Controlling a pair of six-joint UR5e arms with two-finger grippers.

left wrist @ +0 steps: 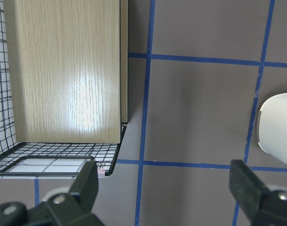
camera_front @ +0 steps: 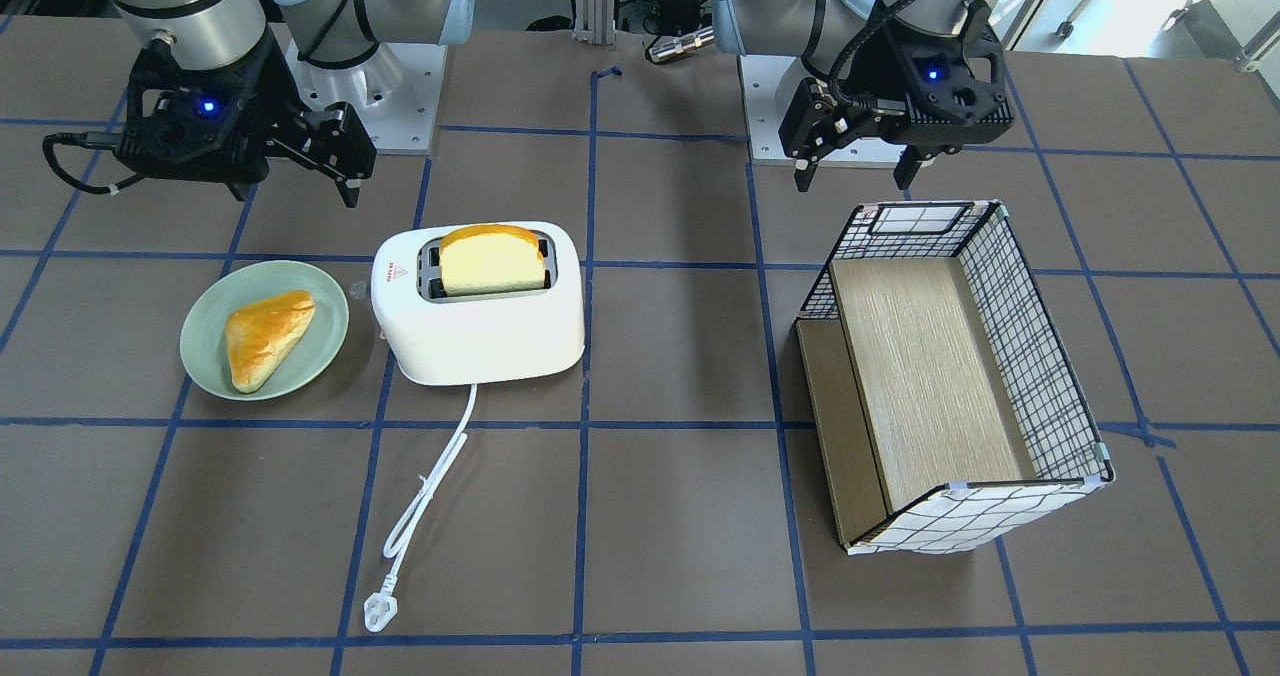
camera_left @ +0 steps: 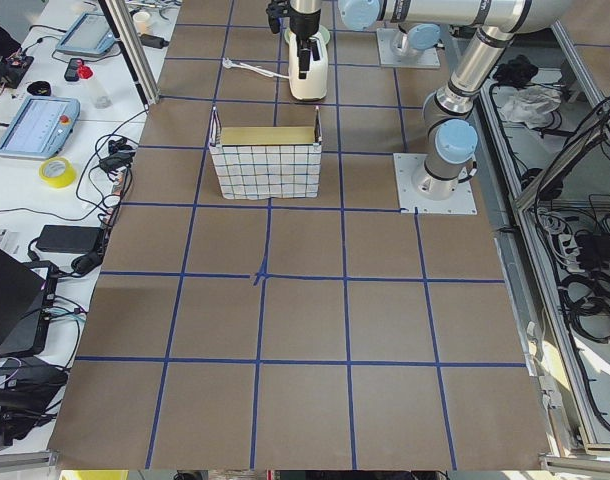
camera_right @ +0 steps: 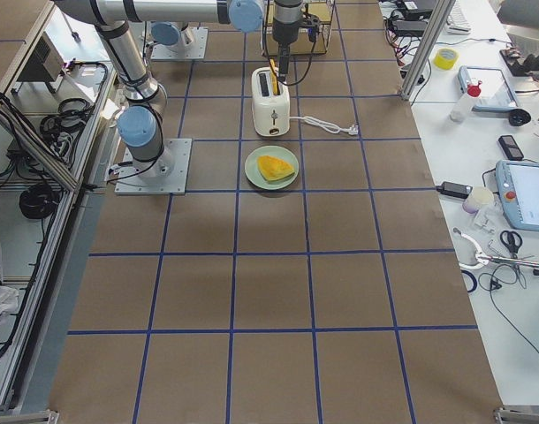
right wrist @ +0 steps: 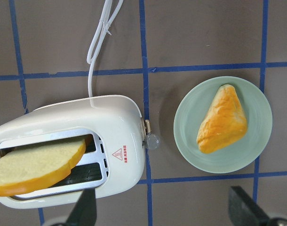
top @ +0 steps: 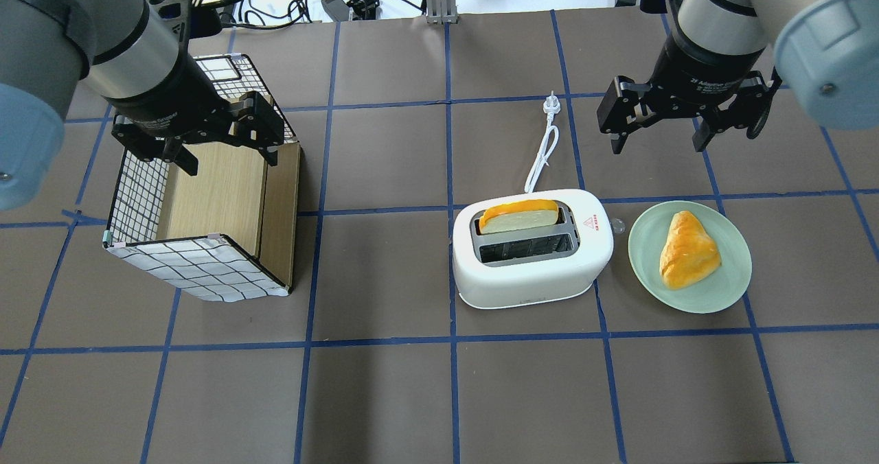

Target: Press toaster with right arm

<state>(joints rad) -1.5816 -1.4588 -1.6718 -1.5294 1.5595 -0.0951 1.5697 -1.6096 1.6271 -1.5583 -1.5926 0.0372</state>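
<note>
The white toaster (top: pixel 532 279) stands on the table with a slice of bread (top: pixel 518 215) sticking up from its far slot. Its side lever (top: pixel 617 226) faces the green plate. In the right wrist view the toaster (right wrist: pixel 120 122) and its lever (right wrist: pixel 152 140) lie below the camera, to the left. My right gripper (top: pixel 658 141) is open and empty, and hovers beyond the toaster and the plate, apart from both. It also shows in the front view (camera_front: pixel 295 196). My left gripper (top: pixel 230 164) is open and empty above the basket.
A green plate (top: pixel 728 285) holds a triangular pastry (top: pixel 687 251) right beside the toaster's lever. The toaster's white cord runs away from the robot to its plug (top: pixel 551 103). A checked wire basket (top: pixel 199 272) with a wooden insert stands on the left.
</note>
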